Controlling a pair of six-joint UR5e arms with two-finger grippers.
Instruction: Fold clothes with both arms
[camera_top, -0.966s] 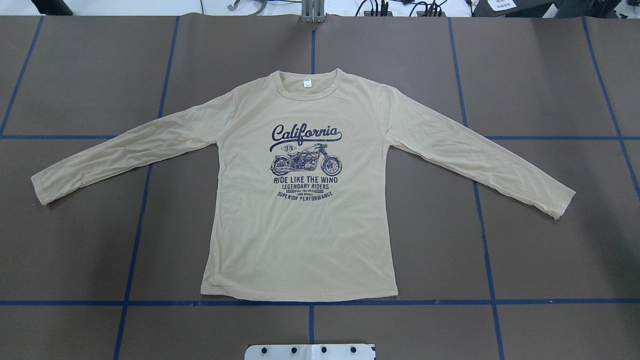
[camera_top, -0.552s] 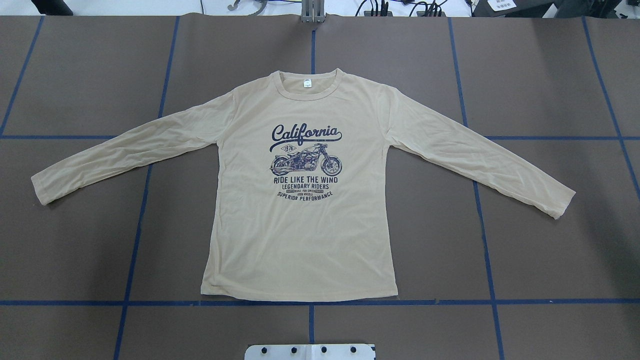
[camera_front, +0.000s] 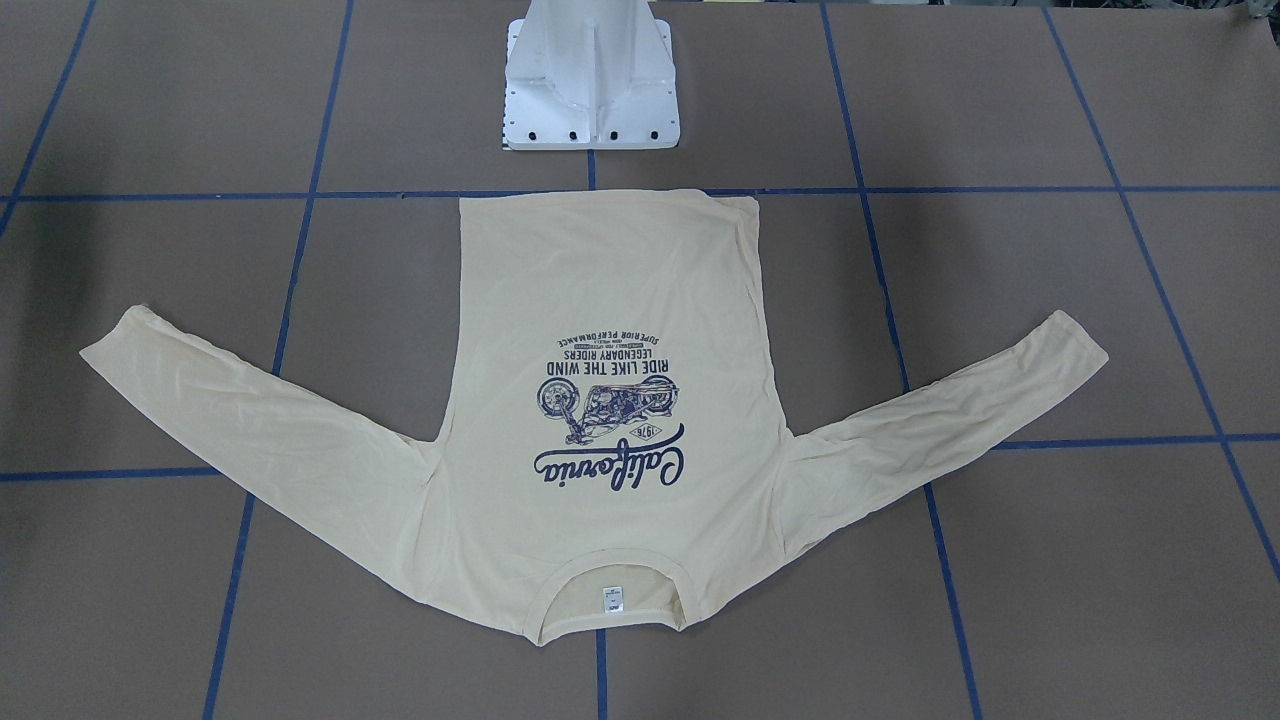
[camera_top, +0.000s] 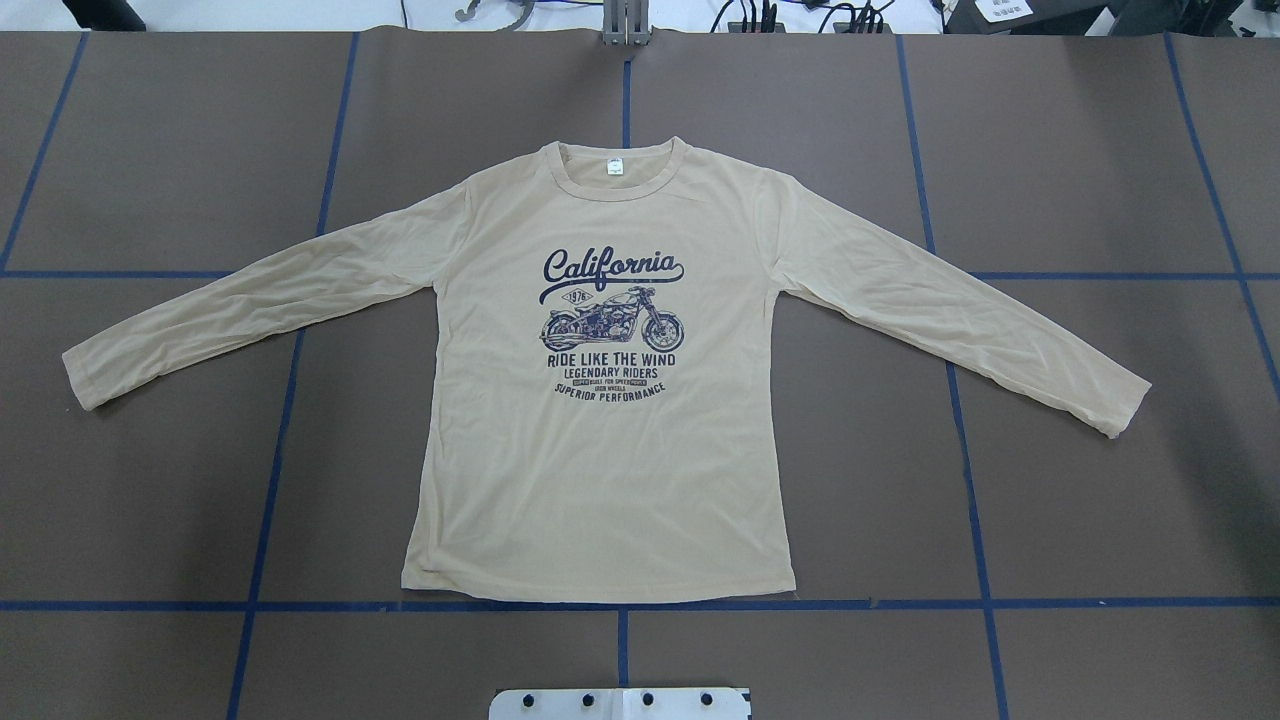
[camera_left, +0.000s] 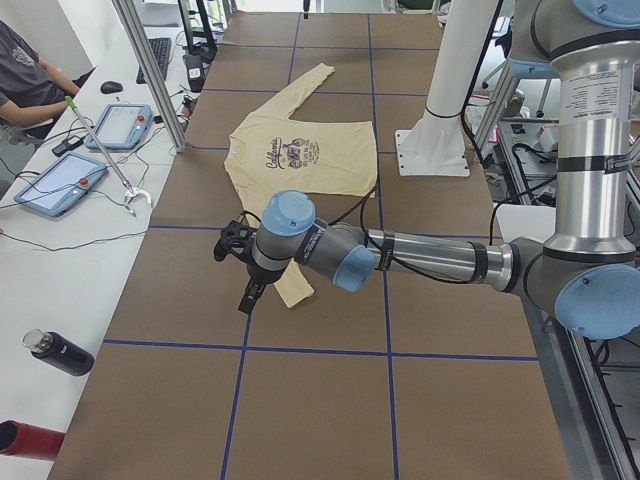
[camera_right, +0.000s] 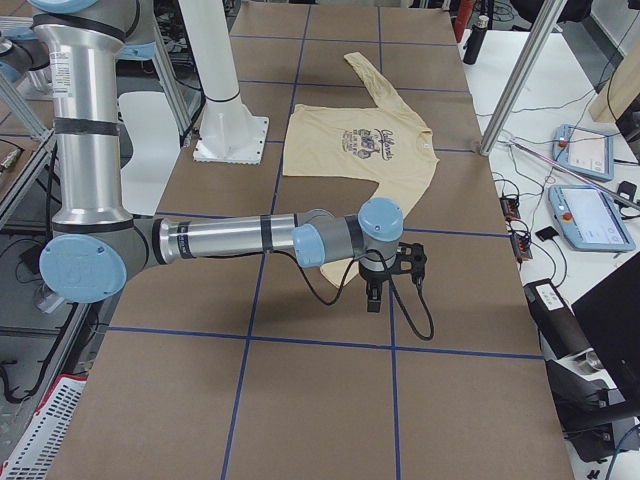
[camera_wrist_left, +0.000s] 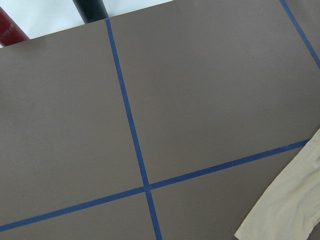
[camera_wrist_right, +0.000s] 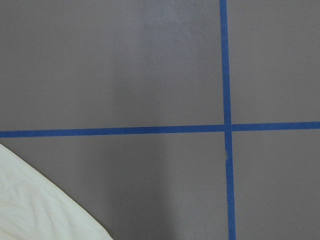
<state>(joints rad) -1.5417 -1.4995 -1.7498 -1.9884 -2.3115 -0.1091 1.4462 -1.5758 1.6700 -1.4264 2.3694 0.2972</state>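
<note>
The shirt (camera_top: 600, 480) lay flat and face up in the middle of the brown table (camera_top: 150, 500), with its navy print (camera_top: 612, 325) showing. From over the robot's shoulders, the collar (camera_top: 617, 170) pointed to 12 o'clock. The hem ran just beside a blue tape line (camera_top: 1100, 603) at 6 o'clock, near the white pedestal (camera_front: 590, 80). The left sleeve (camera_top: 250, 310) stretched out toward 8 o'clock and the right sleeve (camera_top: 960, 320) toward 4 o'clock. Both lay smooth on the table, their cuffs well apart from the body.

From the table's ends I could see both arms held low and level over the surface. The left arm (camera_left: 430, 258) reached out with its claw (camera_left: 250, 294) pointing down just beside the left cuff. The right arm (camera_right: 230, 238) did likewise, and its claw (camera_right: 373, 297) hung near the right cuff. From those angles I could not tell whether either claw was spread or pressed together, and neither was touching the cloth as far as I could make out.

The left wrist camera looked down on bare table and crossing tape, with the cuff's edge at 4 o'clock. The right wrist camera showed the same, with a piece of sleeve at 8 o'clock.

A black bottle (camera_left: 60, 352) and a red bottle (camera_left: 25, 440) stood on the white bench alongside the table. Two tablets (camera_left: 58, 184) lay farther along that bench, and a person (camera_left: 25, 70) sat behind them.
</note>
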